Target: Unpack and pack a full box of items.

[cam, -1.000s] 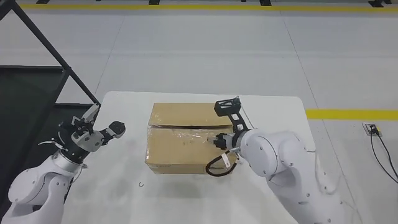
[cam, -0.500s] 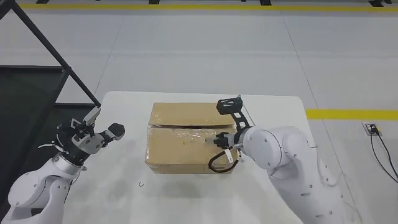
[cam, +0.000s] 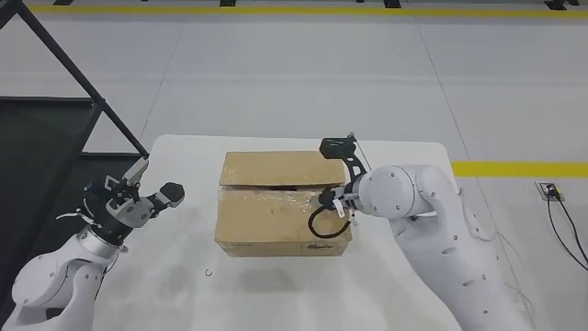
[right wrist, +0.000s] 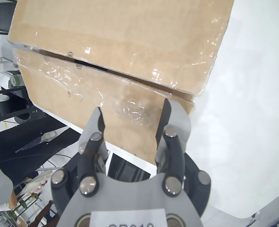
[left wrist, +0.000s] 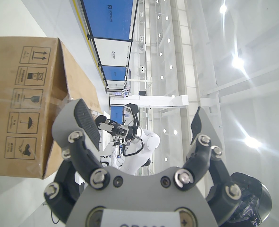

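A brown cardboard box (cam: 276, 204) stands in the middle of the white table (cam: 184, 248), its top flaps down with a narrow dark gap along the seam and torn clear tape (right wrist: 130, 109) across it. My right gripper (cam: 329, 202) hovers over the box's right end near the seam; in the right wrist view the gripper (right wrist: 132, 116) is open and holds nothing, just above the box (right wrist: 120, 29). My left gripper (cam: 156, 179) is left of the box, apart from it. Seen from the left wrist, the gripper (left wrist: 141, 124) is open and empty, with the box's printed side (left wrist: 30, 100) beside it.
A black metal frame (cam: 55, 129) stands off the table's left edge. A small ring-like scrap (cam: 209, 271) lies on the table in front of the box. A black cable loop (cam: 322, 225) hangs from the right arm over the box's front right corner.
The right arm has swung its forearm up and back, and its gripper has shifted slightly toward the seam at the box's right end. The left arm has barely moved.
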You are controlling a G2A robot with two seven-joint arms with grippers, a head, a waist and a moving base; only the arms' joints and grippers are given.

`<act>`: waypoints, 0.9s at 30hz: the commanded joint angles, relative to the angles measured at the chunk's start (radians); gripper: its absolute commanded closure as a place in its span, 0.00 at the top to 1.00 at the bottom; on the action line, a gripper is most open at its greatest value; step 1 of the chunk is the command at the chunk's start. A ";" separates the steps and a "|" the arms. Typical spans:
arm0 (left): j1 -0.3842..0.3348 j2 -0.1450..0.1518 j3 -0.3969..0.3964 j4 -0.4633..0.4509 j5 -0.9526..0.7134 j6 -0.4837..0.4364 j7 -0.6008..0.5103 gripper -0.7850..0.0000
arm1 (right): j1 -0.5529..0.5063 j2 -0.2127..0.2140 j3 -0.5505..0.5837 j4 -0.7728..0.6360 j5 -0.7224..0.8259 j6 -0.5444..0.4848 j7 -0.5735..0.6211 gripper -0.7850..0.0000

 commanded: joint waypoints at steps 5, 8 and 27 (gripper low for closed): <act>0.000 0.000 0.000 0.000 0.000 0.000 0.000 1.00 | -0.013 0.004 0.007 -0.015 -0.009 -0.001 0.001 0.23; 0.000 0.000 0.000 0.000 0.000 0.000 0.000 1.00 | -0.013 0.006 0.012 -0.004 -0.011 -0.004 0.004 0.24; 0.000 0.000 0.000 0.000 0.000 0.000 0.000 1.00 | -0.009 0.000 -0.004 0.034 -0.056 -0.013 0.013 0.15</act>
